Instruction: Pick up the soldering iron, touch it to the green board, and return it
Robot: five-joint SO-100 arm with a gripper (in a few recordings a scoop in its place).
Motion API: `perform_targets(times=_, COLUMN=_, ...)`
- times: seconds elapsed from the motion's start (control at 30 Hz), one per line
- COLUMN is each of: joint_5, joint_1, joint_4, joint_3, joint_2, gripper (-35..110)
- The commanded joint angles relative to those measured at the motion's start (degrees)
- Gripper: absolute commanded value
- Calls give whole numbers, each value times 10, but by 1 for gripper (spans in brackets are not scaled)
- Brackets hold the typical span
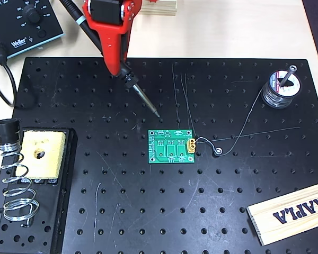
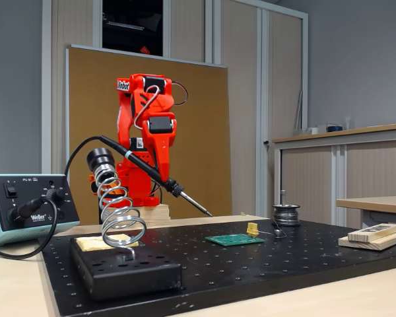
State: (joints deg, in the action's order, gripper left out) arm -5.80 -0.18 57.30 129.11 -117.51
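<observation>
red pincer [image 1: 119, 63] clenched on slim black soldering iron [image 1: 135, 87] near collar | stiff, light, cord drags | tip in air near small green circuit board [image 1: 172, 146]

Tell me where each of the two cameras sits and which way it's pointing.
Overhead view: above the black plate, looking straight down; the red gripper holds the soldering iron.
Fixed view: low at the table's edge, looking level across it; the whole red arm stands behind.
Both show the green board, coiled stand and solder spool.
</observation>
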Motion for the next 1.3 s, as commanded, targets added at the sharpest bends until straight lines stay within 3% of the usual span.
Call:
perform_targets(times=0.0, joint_5=7, joint_1=-8, joint_4=19, joint_3=-69, joint_2=18, gripper=0)
perform_targets(times=0.4, joint_5=46, joint_1=-11, joint_4=34, joint_3=-233, joint_2=178, gripper=0)
perform_targets(times=1.27, joint_5=17, joint_1=-64, joint_4=-30, joint_3=-292, joint_2=318, gripper=0)
